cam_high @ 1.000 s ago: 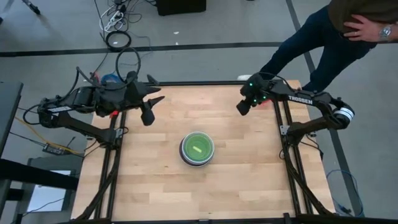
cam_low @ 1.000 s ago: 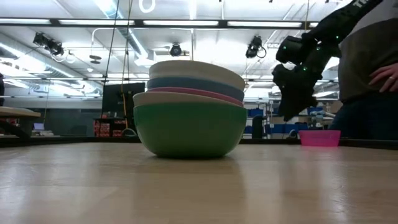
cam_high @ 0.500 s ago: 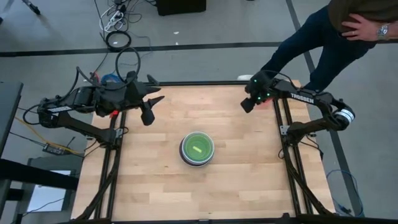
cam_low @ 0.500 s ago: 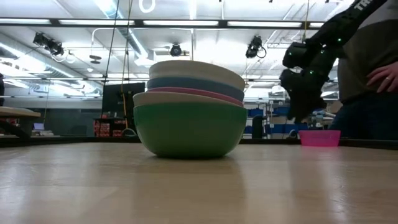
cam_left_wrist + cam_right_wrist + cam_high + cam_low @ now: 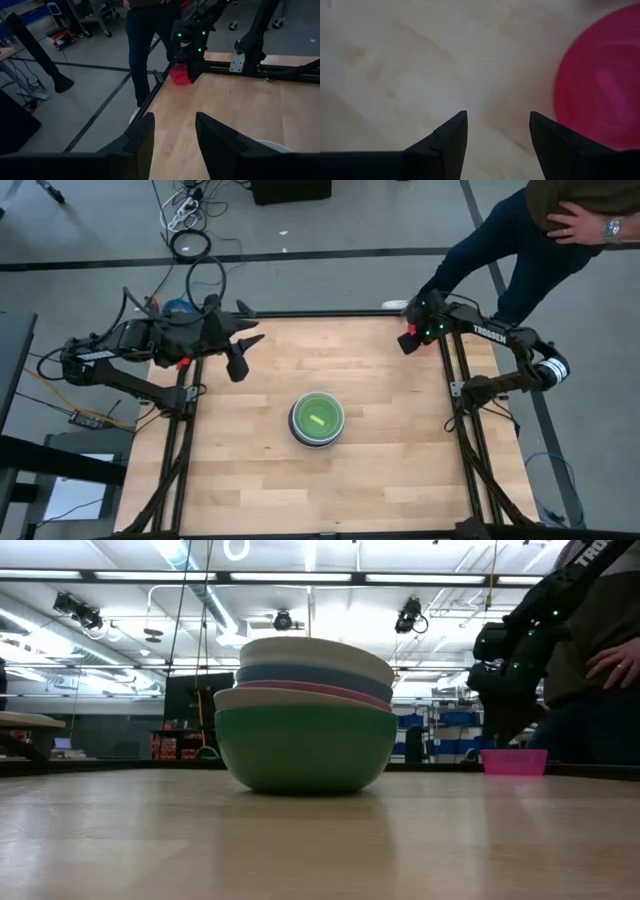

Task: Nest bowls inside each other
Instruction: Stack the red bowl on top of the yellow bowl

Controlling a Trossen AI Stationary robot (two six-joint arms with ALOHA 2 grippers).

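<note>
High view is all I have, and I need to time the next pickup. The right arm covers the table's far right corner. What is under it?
Observer: A pink bowl stands upright on the table there, as the low view shows.
Operator: Is the right end effector around it?
Observer: No. Its wrist view shows the right end effector open over bare wood, with the bowl off to one side of the fingers, not between them.
</note>
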